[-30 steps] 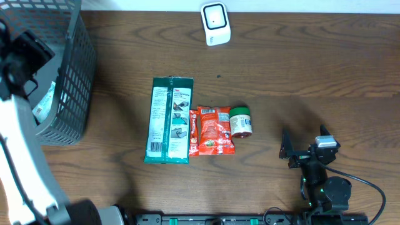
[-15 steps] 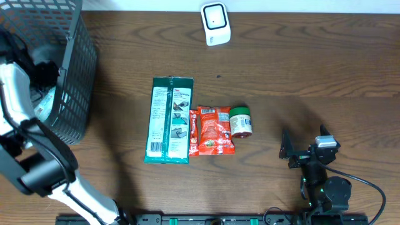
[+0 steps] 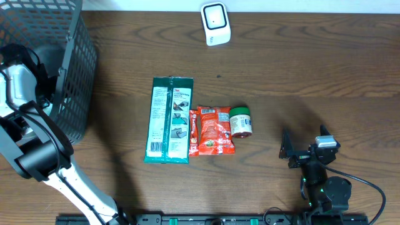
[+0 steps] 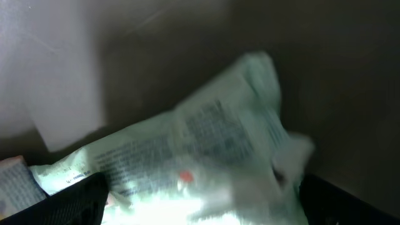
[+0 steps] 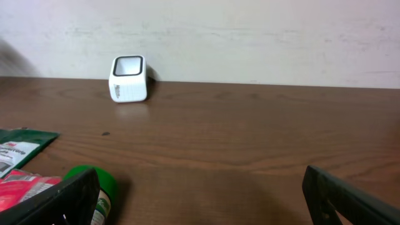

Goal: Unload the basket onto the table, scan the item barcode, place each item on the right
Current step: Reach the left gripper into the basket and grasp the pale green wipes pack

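The left arm point(image 3: 22, 119) reaches over the rim of the basket point(image 3: 75, 56) at the table's point(image 3: 312, 75) left end, and its wrist is down inside the mesh. The left gripper point(image 4: 206, 209) stands wide apart; its dark fingers point(image 4: 69, 203) show only at the two lower corners of the wrist view. Between and beyond them lies a pale packet point(image 4: 206, 140) with small print and a red dot, blurred, on the basket's dark floor. Whether the fingers touch it cannot be told; they are not clamped on it. The corner of another printed item point(image 4: 12, 181) shows at the left edge

The scanner point(image 3: 215, 24), white with a dark window, stands at the table's far edge, well apart from the basket. In the middle lie a green pack point(image 3: 169, 119), a red pouch point(image 3: 214, 130) just beside it, and a jar point(image 3: 240, 122) with a green lid on its side against the pouch

The right gripper point(image 5: 203, 206) is held up at the near right of the table, jaws spread wide and holding nothing, facing the scanner
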{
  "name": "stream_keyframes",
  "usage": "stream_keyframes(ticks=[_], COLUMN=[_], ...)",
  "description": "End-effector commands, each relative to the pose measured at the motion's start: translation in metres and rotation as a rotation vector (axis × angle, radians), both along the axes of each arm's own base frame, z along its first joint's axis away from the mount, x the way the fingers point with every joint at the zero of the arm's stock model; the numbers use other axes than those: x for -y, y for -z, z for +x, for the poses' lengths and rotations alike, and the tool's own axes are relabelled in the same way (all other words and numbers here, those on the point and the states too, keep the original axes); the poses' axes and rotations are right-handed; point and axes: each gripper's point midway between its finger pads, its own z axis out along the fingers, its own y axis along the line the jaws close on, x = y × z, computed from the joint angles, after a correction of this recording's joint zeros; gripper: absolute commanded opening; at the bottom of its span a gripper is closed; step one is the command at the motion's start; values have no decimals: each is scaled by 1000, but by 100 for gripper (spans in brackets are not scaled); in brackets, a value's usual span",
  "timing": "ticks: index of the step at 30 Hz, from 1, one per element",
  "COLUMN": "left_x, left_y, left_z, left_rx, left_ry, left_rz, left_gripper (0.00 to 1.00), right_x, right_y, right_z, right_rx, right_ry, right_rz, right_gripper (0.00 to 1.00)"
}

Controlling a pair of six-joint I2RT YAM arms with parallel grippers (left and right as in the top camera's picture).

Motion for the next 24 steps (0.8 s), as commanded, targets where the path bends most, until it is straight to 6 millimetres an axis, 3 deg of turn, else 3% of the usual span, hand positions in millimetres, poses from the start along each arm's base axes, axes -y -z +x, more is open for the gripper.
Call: stream_keyframes(ticks=[1,4,8,10,12,13,16,24], left_x=[-5,-6,-8,-8,-11,-14,-21,-32], left_y=[23,27,26,26,25,21,7,-58], left_z=[-8,-6,-2,-2,2,8,19,37], left_rx=[-47,-38,-2,11,42,72,125,251], left_ry=[0,-49,-227,-333,-428,-445,-442,-298], left_rz=[-21,-25,-38,-50,-55,-48,-31,56], left_gripper=[98,96,75,72,74,79,80,97], right_x=[3,3,3,3,3,3,3,3], right_y=[1,1,1,1,1,1,1,1], right_z=[0,0,0,0,0,0,0,0], right_rx=[-2,-2,-2,-2,-2,-2,-2,-2], right_ry=[12,12,12,12,12,12,12,12], right_rz=[2,2,2,2,2,2,2,2], right_gripper=[99,99,99,99,99,99,99,99])
